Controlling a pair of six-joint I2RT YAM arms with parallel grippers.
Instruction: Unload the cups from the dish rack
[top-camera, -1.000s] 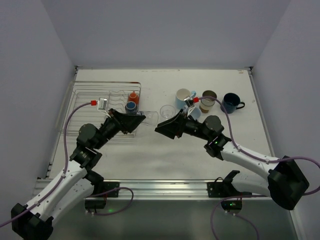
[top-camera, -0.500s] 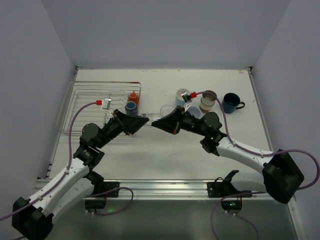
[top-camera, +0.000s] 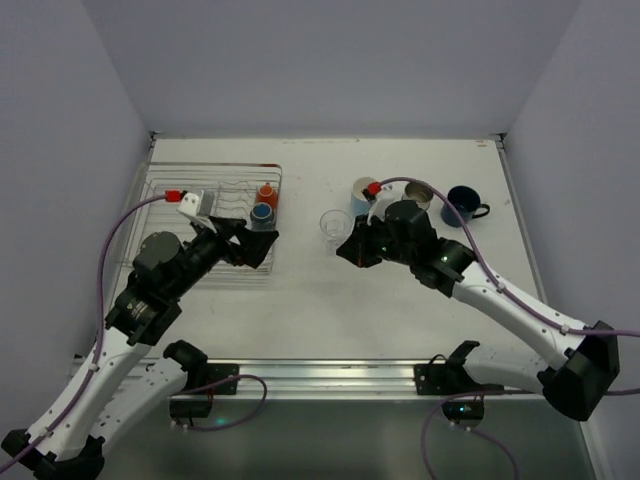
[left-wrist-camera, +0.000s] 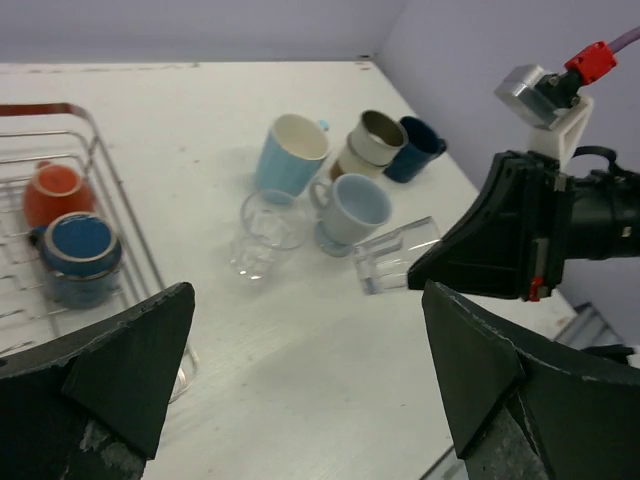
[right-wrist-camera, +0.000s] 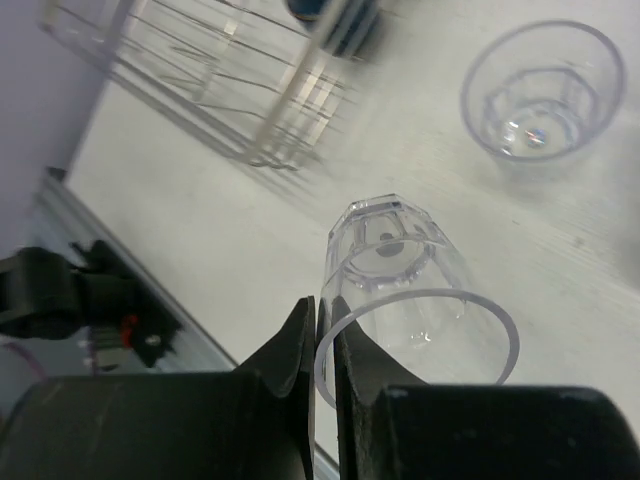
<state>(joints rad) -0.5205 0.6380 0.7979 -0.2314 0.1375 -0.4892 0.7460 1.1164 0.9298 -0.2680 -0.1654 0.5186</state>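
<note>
My right gripper is shut on the rim of a clear glass, which it holds tilted above the table; the same glass shows in the left wrist view. My left gripper stands wide open and empty over the right edge of the dish rack. An orange cup and a blue cup sit in the rack's far right corner. On the table stand a second clear glass, a light blue mug, a grey-blue mug, a metallic tumbler and a navy mug.
The unloaded cups cluster at the middle right of the table, just behind my right arm. The rack's wavy dividers lie left of the two cups in it. A metal rail runs along the near edge.
The clear glass passed from my left gripper to my right one. The right shut on its rim, the left opened and drew back left toward the rack, and the right pulled away rightward.
</note>
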